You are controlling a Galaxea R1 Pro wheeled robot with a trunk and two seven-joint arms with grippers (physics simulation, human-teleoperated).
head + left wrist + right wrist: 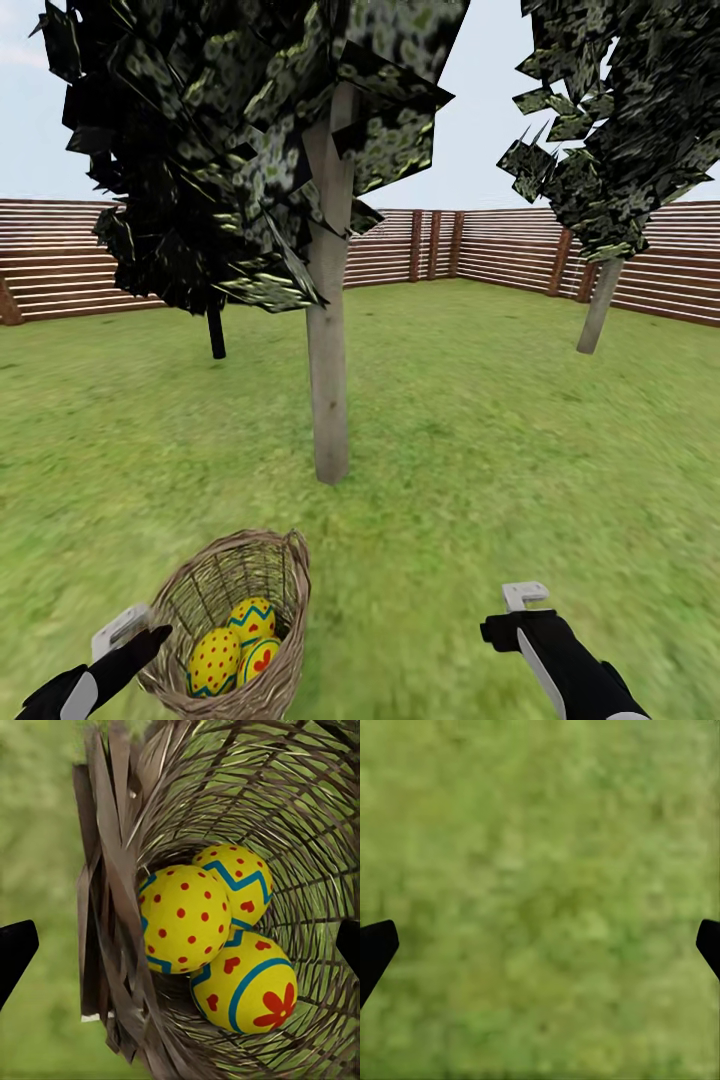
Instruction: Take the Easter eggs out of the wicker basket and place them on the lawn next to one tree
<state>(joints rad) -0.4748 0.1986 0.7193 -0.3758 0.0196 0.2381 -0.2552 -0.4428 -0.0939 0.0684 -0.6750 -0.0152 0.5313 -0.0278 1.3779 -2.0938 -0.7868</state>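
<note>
The wicker basket (277,560) sits on the lawn (480,450) at the near left and holds three Easter eggs: a dotted one (215,660), a zigzag one (252,618) and a heart-marked one (260,657). The left wrist view looks into the basket (112,907) at the dotted egg (184,919), the zigzag egg (236,881) and the flower egg (247,982). My left gripper (150,640) (180,945) is open at the basket's left rim, one finger outside the wall and one over the inside. My right gripper (505,625) (540,945) hangs open over bare grass. A tree (328,380) with a pale trunk stands just beyond the basket.
A second pale-trunked tree (600,305) stands at the far right. A thin black trunk (216,335) rises behind at the left. A brown slatted fence (60,260) rings the garden. Open grass lies between the trees and around the near trunk.
</note>
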